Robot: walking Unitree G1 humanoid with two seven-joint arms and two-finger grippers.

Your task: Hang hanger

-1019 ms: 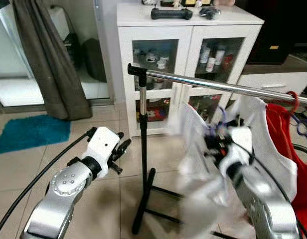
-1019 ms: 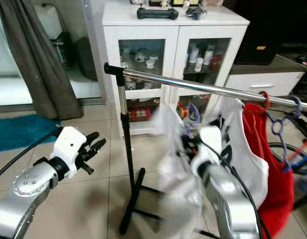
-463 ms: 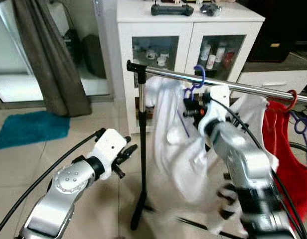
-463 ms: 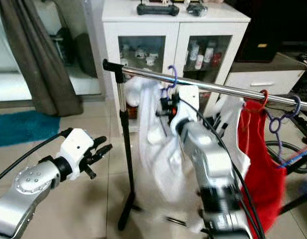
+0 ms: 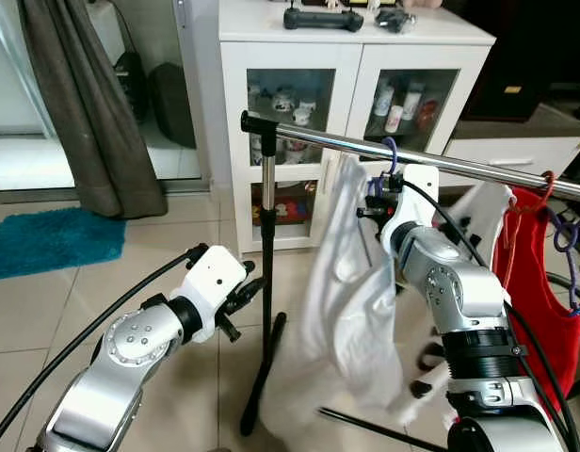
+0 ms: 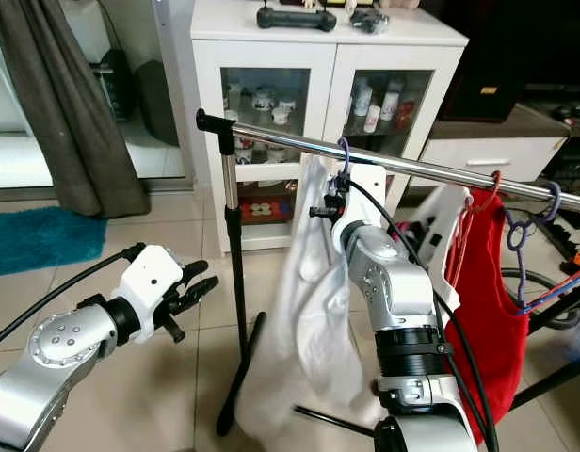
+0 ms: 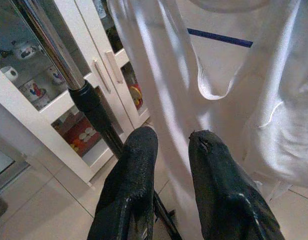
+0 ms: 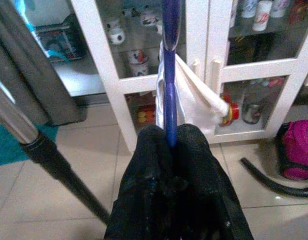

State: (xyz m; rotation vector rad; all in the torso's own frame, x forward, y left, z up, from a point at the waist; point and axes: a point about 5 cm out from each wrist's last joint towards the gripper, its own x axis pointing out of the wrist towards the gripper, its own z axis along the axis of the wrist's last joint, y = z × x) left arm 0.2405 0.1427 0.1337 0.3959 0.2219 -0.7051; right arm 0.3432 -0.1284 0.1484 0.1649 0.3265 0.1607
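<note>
Before a white cabinet (image 5: 356,113) stands a rack — chrome rail (image 5: 459,168) on a black-footed post (image 5: 267,254). Left eye view: hanger (image 5: 391,151), purple, hook over the rail, carrying a white shirt (image 5: 351,292) that hangs to the floor; right gripper (image 5: 373,193) raised just under the rail at the hanger's neck; red garment (image 5: 530,282) further along the rail on its own hanger; left gripper (image 5: 243,299) low, beside the post, apart from the shirt; grey curtain (image 5: 88,104) and teal rug (image 5: 55,240) to the left on the tiled floor (image 5: 158,254). Right eye view: same scene — hook seated on the rail, right arm (image 6: 389,282) rising in front of the shirt, black controller (image 6: 290,17) on the cabinet top. Left wrist view: two black fingers (image 7: 136,185) parted with a gap, holding nothing, pointed toward the post and shirt hem; cabinet doors behind. Right wrist view: fingers (image 8: 159,165) pressed together on the purple hanger stem, which runs upward from between them; white cloth draped just behind the stem; cups on the cabinet shelves; pink object (image 8: 296,150) on the floor.
</note>
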